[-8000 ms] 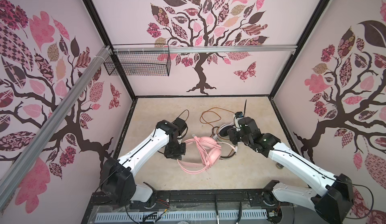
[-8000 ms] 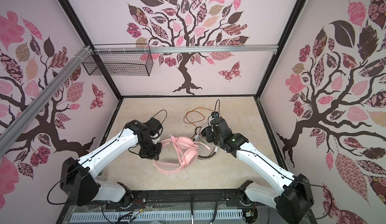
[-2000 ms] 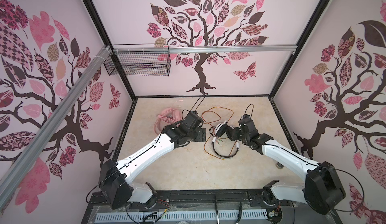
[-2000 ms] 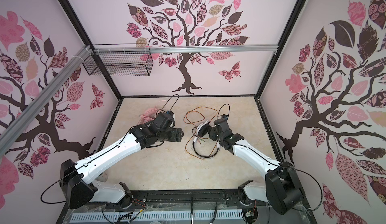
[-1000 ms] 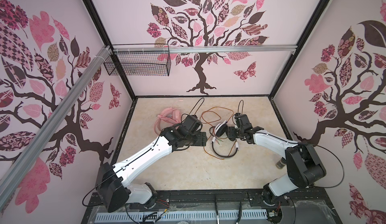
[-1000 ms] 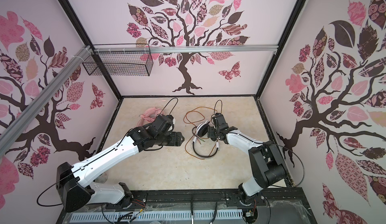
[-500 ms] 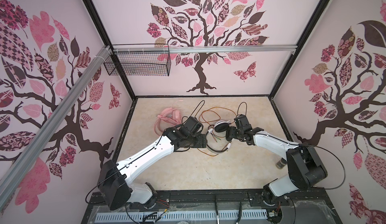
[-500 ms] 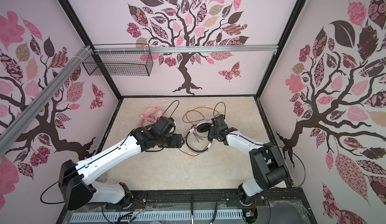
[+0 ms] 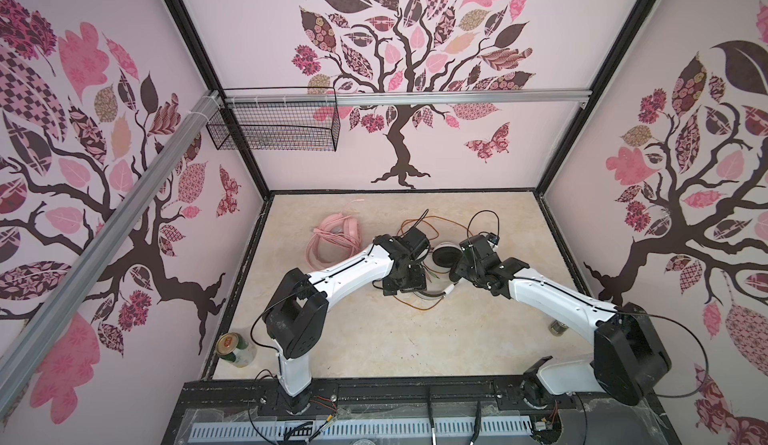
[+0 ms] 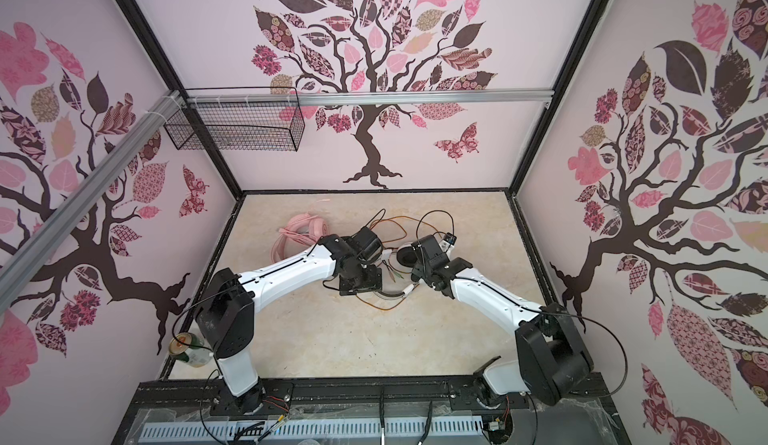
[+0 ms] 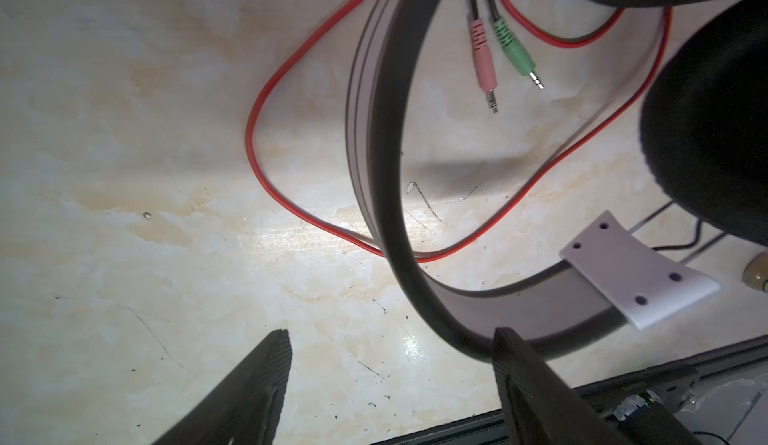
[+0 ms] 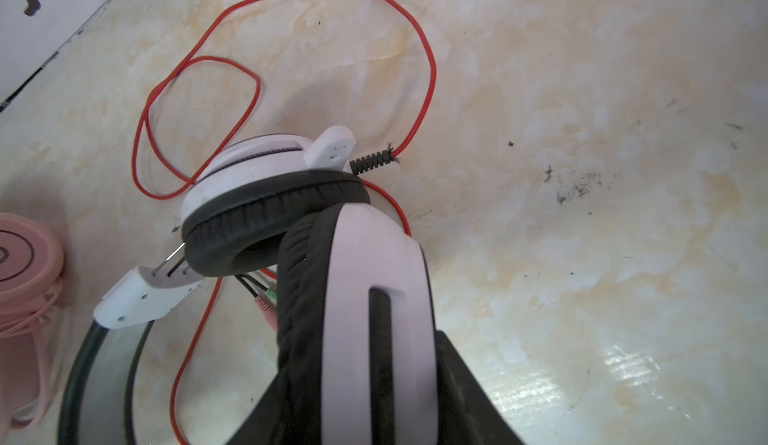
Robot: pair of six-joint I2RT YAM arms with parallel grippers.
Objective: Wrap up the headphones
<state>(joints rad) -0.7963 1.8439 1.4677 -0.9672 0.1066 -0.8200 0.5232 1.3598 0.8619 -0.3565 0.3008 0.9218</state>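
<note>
Both top views, pink headset [image 9: 332,235] moved from centre to bench [image 9: 374,339] back-left, cable coiled, white-and-black headset [image 10: 405,258] mid-bench, wire basket [image 9: 274,131] on wall rail, left wrist, left gripper [image 11: 392,333] spread open beside headband, right wrist, right gripper [image 12: 361,380] closing on white-and-black earcup.

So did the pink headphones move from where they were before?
Yes. The pink headphones went from the middle of the table to its back left corner, close to the back wall.
</note>
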